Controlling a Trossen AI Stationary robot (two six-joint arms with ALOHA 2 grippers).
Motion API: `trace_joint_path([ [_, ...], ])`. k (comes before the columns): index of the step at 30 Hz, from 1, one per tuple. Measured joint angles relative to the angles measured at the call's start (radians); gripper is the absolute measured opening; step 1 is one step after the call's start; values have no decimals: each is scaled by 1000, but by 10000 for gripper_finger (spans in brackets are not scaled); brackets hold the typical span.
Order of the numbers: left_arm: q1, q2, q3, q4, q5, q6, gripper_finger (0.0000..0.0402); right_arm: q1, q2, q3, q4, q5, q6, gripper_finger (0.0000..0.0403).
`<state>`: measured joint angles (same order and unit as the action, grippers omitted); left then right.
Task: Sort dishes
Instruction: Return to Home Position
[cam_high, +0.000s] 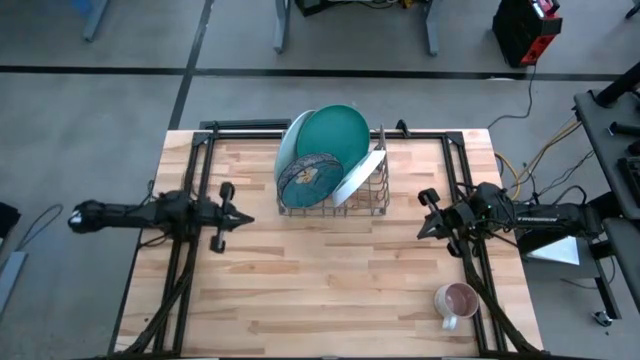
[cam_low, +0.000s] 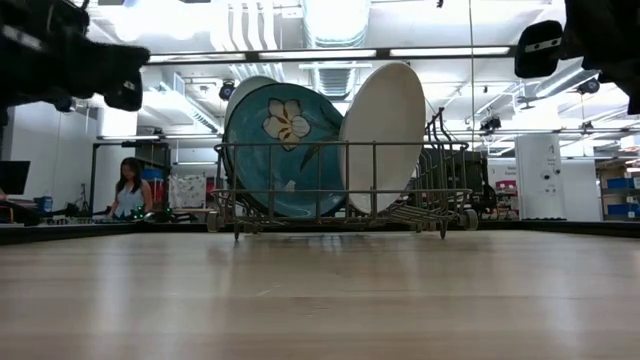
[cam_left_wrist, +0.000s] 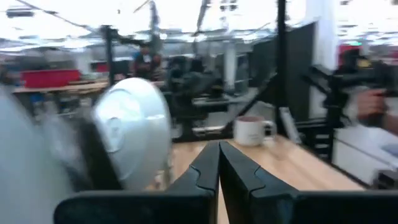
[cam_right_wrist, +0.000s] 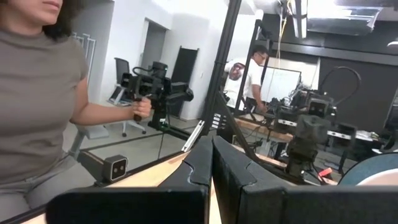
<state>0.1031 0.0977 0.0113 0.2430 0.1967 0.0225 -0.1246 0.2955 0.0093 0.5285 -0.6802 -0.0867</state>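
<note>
While the left arm lies stretched over the left side of the table (cam_high: 320, 285), its pincer (cam_high: 244, 218) points toward the middle. Its two fingers are pressed together with nothing between them, and it is well apart from the dishes. Near the far edge at the middle of the table stands a wire rack (cam_high: 376, 206), and all four dishes are set in it on edge. Furthest left is the pale mint plate (cam_high: 290, 146), of which only a curved strip shows behind the others. Leaning in front of it, at the near left of the rack, is the smaller blue-and-white speckled dish (cam_high: 308, 180), its flower-patterned face turned toward the near edge of the table. The dark teal-green plate (cam_high: 338, 135) stands behind that dish. To its right the white plate (cam_high: 360, 178) tilts across the right half of the rack, and the low view shows it beside the flowered dish. Over the right side of the table the right arm reaches inward, and its pincer (cam_high: 424, 214) is likewise closed on nothing, with the fingers touching, clear of the rack. Near the right front corner of the table a pale mug (cam_high: 455, 300) stands upright and alone. In the right wrist view a person in a grey top stands beyond the table edge.
</note>
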Motion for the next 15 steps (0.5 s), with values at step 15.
trace_joint_path([
  [15,-45,15,0,153,-1474,638,0,0,1,0,0,2,-10,0],
])
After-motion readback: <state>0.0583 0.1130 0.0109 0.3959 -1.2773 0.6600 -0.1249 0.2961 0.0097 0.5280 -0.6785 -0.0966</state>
